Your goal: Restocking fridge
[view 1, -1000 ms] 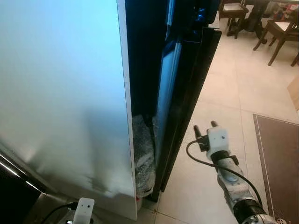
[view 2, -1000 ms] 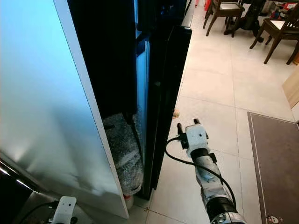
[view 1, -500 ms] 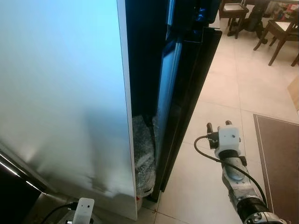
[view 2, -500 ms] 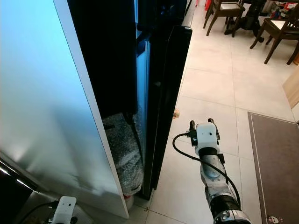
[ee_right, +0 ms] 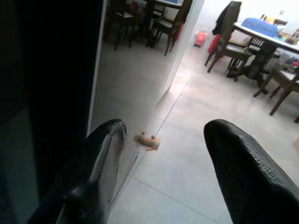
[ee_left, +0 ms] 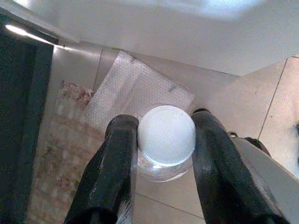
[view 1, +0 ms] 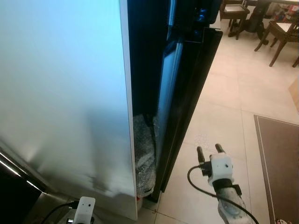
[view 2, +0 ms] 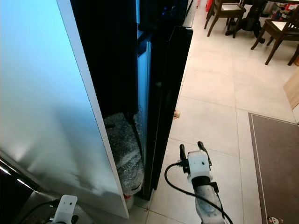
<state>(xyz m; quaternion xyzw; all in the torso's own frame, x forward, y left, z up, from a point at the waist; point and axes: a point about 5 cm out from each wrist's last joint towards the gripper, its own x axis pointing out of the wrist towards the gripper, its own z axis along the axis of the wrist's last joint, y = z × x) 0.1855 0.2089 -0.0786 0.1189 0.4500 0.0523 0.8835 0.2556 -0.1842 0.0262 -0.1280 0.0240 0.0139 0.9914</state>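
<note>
A clear bottle with a white ribbed cap [ee_left: 166, 135] sits between the two black fingers of my left gripper [ee_left: 164, 122], which is shut on it well above the floor. The left wrist's white camera housing [view 1: 84, 208] shows at the bottom edge. A tall black fridge door [view 1: 194, 93] stands slightly ajar next to a broad white panel [view 1: 65, 93]; the gap between them is dark. My right gripper [view 1: 209, 150] hangs open and empty over the tiles, just right of the door's lower edge [ee_right: 100, 93].
A bundle of bubble wrap [view 1: 145, 158] fills the bottom of the gap. A small tan object [view 2: 176, 113] lies on the floor by the door. A dark mat [view 2: 273, 163] lies at right. Wooden chairs [view 2: 275, 32] and a table stand at the back.
My right gripper has dropped lower and drawn back toward me, staying open. The left gripper still holds the bottle.
</note>
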